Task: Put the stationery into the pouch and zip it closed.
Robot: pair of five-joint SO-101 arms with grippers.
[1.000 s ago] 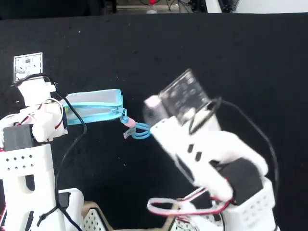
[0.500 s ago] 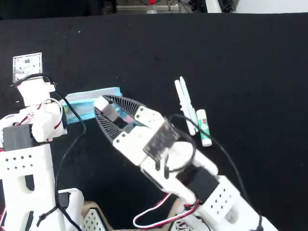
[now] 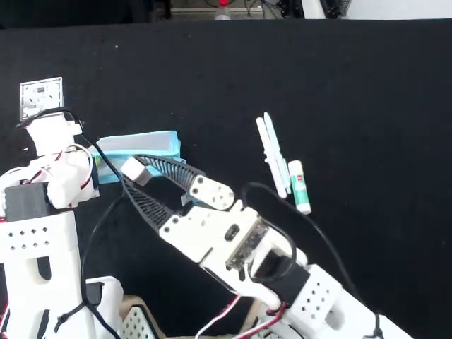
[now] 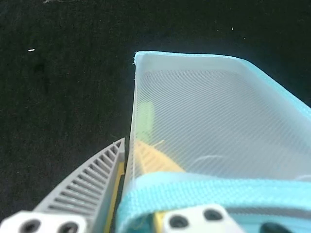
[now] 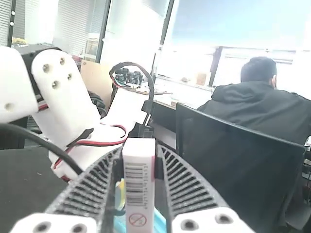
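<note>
The light-blue mesh pouch [image 3: 141,152] lies left of centre, and my left gripper [image 3: 97,167] is shut on its left end. Up close, the mesh wall [image 4: 209,126] and blue zip band sit pinched in the left gripper [image 4: 129,194]; something yellow shows through the mesh. My right gripper [image 3: 128,174] hangs over the pouch's near edge, shut on a small white block with a barcode [image 3: 133,171]. From the wrist, the block [image 5: 138,179] stands upright in the right gripper [image 5: 139,151]. Two white-and-blue pens [image 3: 272,151] and a green-and-white glue stick [image 3: 299,186] lie on the mat to the right.
The black mat [image 3: 353,85] covers the table. A small white circuit board sits at the far left on the left arm's wrist. The right arm's body [image 3: 233,240] stretches diagonally across the front, near the pens. The left arm [image 5: 63,97] stands close before the right wrist.
The right arm has swung leftward from the pens' area to over the pouch, carrying the white block. The pens and glue stick are uncovered. The left arm has kept still.
</note>
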